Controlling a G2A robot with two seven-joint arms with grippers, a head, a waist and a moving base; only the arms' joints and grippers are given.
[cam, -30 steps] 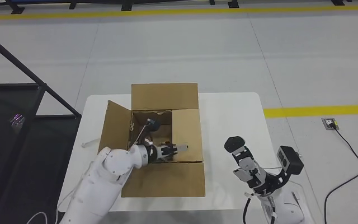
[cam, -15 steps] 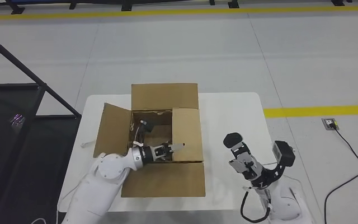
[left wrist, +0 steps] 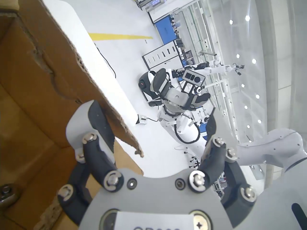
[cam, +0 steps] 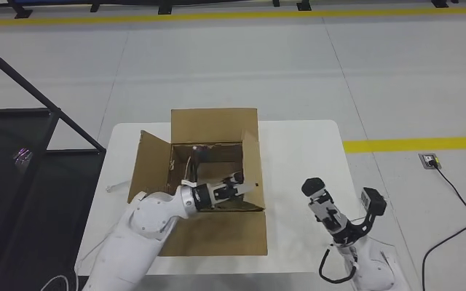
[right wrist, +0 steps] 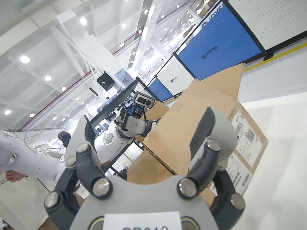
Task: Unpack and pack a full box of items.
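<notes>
Nearest, the right pincer point(cam: 319, 198) hovers over the table's point(cam: 306, 145) front right part, fingers spread and holding nothing. Beyond it the left pincer point(cam: 244, 183), also spread, straddles the edge of the right flap point(cam: 253, 160) of the cardboard box point(cam: 215, 124), which sits open mid-table.

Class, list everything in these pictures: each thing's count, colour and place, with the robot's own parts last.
Cardboard box: one, brown, flaps open, middle of the table.
Table: one, white, under the box.
Dark item: one, black, inside the box, kind unclear.
Small object: one, white, table's edge beside the box.
Rack: one, black, beside the table.
Left claw: one, grey and black, open, astride a box flap's edge.
Right claw: one, grey and black, open, empty, above the table beside the box.
</notes>
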